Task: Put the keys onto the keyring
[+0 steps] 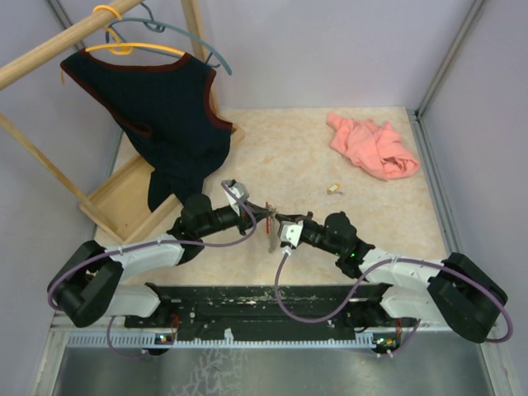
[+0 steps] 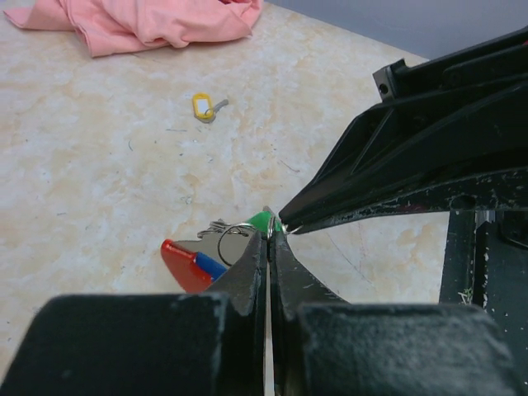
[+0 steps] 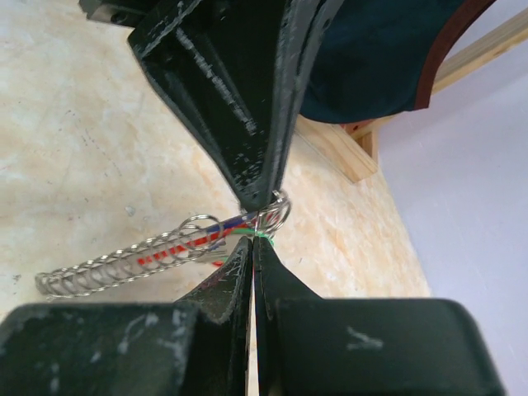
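My left gripper (image 1: 266, 213) and right gripper (image 1: 279, 223) meet tip to tip above the table's middle, both shut on the keyring (image 1: 272, 235), which hangs between them. In the left wrist view my left gripper (image 2: 270, 235) pinches a thin wire ring by a green key cap (image 2: 261, 221). Red and blue key heads (image 2: 186, 262) hang at the left. In the right wrist view my right gripper (image 3: 252, 243) pinches the same bunch under a silver ring (image 3: 276, 213). The ridged silvery strip (image 3: 115, 264) with red inside trails left. A yellow-tagged key (image 1: 334, 189) lies on the table.
A pink cloth (image 1: 373, 147) lies at the back right. A wooden rack (image 1: 124, 198) with a dark vest (image 1: 169, 124) on a hanger stands at the back left. The yellow-tagged key also shows in the left wrist view (image 2: 203, 106).
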Available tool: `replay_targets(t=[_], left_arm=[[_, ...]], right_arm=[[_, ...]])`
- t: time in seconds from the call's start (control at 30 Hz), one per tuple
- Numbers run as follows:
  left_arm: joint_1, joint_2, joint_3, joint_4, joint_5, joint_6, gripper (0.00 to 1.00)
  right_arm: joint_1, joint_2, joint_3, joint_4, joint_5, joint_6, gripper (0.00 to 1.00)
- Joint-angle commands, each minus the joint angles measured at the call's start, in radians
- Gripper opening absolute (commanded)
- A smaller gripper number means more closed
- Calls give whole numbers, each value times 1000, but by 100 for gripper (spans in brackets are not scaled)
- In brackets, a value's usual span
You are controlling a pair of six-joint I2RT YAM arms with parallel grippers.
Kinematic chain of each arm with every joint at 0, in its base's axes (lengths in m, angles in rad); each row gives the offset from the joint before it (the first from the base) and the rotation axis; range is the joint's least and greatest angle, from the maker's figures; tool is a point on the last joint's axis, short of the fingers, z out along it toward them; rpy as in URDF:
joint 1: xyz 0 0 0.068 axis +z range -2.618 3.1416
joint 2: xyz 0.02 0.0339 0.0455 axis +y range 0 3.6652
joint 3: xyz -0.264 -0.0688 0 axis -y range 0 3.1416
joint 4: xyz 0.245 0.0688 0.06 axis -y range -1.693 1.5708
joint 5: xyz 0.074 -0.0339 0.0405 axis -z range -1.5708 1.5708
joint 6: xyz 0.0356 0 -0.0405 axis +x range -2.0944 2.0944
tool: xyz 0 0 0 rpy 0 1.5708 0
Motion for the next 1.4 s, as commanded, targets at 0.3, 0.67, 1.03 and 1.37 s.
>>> replay_targets(t=[0.3,0.67,1.03,1.37], left_arm=[[3,-23,-28,131,-8,-3,0],[3,-3,-20,102,-25,-13,0],[2,5,5,42,-102,-45,0],[3,13,23,16,-90,-49,0]], right_arm=[[-25,29,19,66,-62,109,0],[-75,18,56,101,23,229,12],[-56,-86,26,40,10,280,34],[-12,-11,-35,133,-110,48,34]])
